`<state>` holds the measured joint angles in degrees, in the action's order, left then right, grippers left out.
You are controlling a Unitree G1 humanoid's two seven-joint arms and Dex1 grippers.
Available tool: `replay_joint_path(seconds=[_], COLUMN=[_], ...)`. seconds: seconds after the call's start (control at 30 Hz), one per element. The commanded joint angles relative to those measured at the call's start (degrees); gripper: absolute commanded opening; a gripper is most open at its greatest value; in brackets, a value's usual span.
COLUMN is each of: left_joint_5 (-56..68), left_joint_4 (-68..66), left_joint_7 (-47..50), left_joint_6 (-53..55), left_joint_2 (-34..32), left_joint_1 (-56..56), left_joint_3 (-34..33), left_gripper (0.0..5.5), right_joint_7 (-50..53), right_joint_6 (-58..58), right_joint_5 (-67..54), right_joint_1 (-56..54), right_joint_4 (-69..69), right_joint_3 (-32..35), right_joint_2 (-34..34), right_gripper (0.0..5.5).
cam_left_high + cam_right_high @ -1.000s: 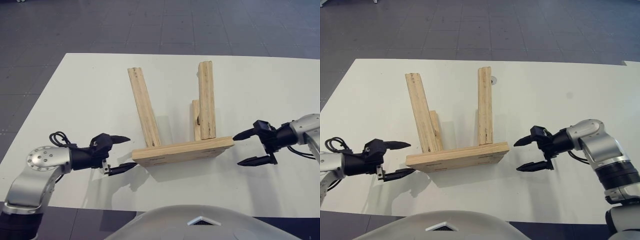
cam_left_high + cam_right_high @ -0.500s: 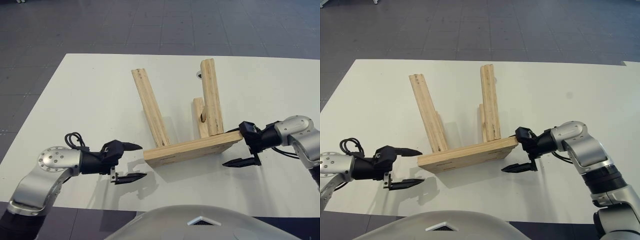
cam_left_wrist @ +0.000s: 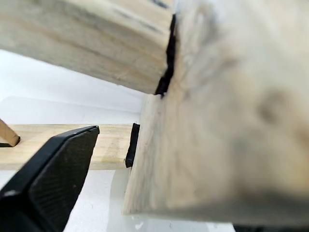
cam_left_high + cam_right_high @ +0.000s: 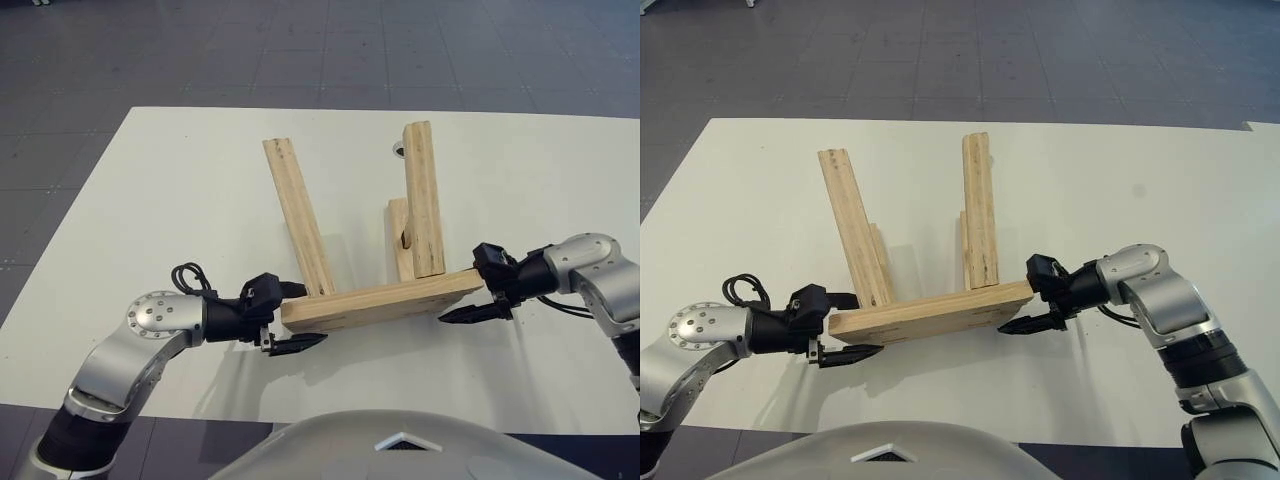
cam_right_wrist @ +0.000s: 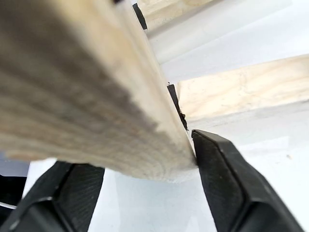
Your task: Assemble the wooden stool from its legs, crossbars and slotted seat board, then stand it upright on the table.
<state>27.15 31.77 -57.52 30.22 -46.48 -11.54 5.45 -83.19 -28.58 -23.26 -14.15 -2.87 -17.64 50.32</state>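
The wooden stool lies on its side on the white table (image 4: 170, 200). Its seat board (image 4: 380, 303) stands on edge nearest me, and two legs (image 4: 298, 215) (image 4: 423, 195) point away, with another leg beside the right one. My left gripper (image 4: 295, 317) is open and straddles the board's left end; in the left wrist view a gap separates its finger (image 3: 53, 179) from the board (image 3: 217, 121). My right gripper (image 4: 468, 295) is shut on the board's right end, with fingers (image 5: 231, 193) against both faces of the board (image 5: 87, 82).
A small round mark (image 4: 398, 150) sits on the table just behind the right leg. The table's front edge runs close below both grippers. Dark tiled floor lies beyond the far edge.
Both arms moved inward to the ends of the seat board, and the fingers now straddle them. The right gripper narrowed onto the board. The stool shifted and turned slightly.
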Motion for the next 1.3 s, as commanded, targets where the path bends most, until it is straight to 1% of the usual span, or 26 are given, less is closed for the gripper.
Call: replay_joint_path(seconds=[0.03,0.1,0.13,0.23,0.33,0.43,0.5,0.57,0.63,0.7,0.77,0.83,0.87,0.93,1.03,1.07,1.1,1.17,1.3], left_joint_5=[4.7,11.3,16.0,26.2,34.2,43.2,50.5,55.2,56.0,56.0,59.0,60.9,60.4,58.7,57.2,56.8,56.7,56.5,55.2], left_joint_4=[0.9,1.0,1.0,-0.9,-5.0,-5.2,-5.7,-8.6,-13.5,-20.1,-27.1,-30.3,-31.7,-36.3,-50.5,-53.8,-56.4,-59.9,-64.5], left_joint_7=[-3.4,-5.6,-6.3,-8.1,-8.0,-6.3,-3.3,0.5,3.6,4.9,6.1,6.4,7.5,10.8,18.7,20.2,20.4,21.0,21.9], left_joint_6=[5.2,9.8,12.4,18.4,23.6,28.9,31.9,33.8,34.9,36.8,40.0,42.9,44.1,45.1,47.7,49.3,51.4,54.4,58.3], left_joint_2=[-3.2,-4.7,-5.4,-7.9,-8.9,-9.1,-8.9,-8.5,-7.5,-6.4,-5.8,-5.6,-4.7,-1.8,3.8,4.7,5.4,6.5,8.4], left_joint_1=[0.2,2.5,4.6,11.3,18.5,20.9,22.6,25.8,29.9,33.8,38.4,40.8,41.6,43.9,51.2,52.9,54.3,55.9,58.7], left_joint_3=[-0.6,-3.5,-6.1,-12.7,-15.9,-17.4,-18.6,-19.2,-18.2,-17.0,-16.4,-16.0,-15.3,-14.1,-14.0,-14.1,-14.2,-15.0,-17.4], left_gripper=[3.32,2.93,2.73,2.25,1.86,1.57,1.43,1.42,1.42,1.42,1.42,1.42,1.42,1.42,1.42,1.42,1.42,1.42,1.42], right_joint_7=[-1.8,-1.6,-1.4,-1.9,-2.4,1.4,4.8,7.6,10.6,13.3,15.7,17.9,19.9,24.5,32.6,33.8,34.0,34.5,36.1], right_joint_6=[-11.3,-19.8,-24.4,-37.5,-46.0,-55.5,-62.0,-63.9,-63.9,-63.9,-63.9,-63.9,-63.9,-63.9,-63.9,-63.9,-63.9,-63.9,-63.9], right_joint_5=[-9.5,-16.1,-19.8,-30.2,-38.0,-45.6,-50.7,-56.5,-63.1,-68.4,-72.4,-75.5,-75.7,-74.2,-68.7,-68.7,-69.8,-69.9,-67.8], right_joint_1=[-4.1,-6.1,-6.9,-9.4,-10.9,-16.1,-22.1,-26.2,-29.4,-31.9,-33.3,-34.2,-35.0,-38.1,-46.4,-48.6,-49.9,-51.5,-53.0], right_joint_4=[-5.3,-8.1,-9.6,-14.1,-16.1,-11.8,-4.3,2.2,7.4,11.6,14.1,15.1,16.3,22.7,41.2,46.5,50.3,57.1,63.0], right_joint_3=[4.3,7.1,8.5,12.1,15.0,18.3,19.5,17.9,14.3,10.5,6.2,2.1,1.0,0.9,3.8,2.7,0.6,-0.4,-0.1], right_joint_2=[0.6,0.1,0.3,3.0,5.5,3.3,1.4,1.7,3.0,3.9,5.4,6.8,5.9,1.6,-7.7,-9.3,-10.0,-12.0,-13.9], right_gripper=[2.26,2.22,2.21,2.11,1.93,1.78,1.74,1.74,1.74,1.74,1.74,1.74,1.74,1.74,1.74,1.74,1.74,1.74,1.74])
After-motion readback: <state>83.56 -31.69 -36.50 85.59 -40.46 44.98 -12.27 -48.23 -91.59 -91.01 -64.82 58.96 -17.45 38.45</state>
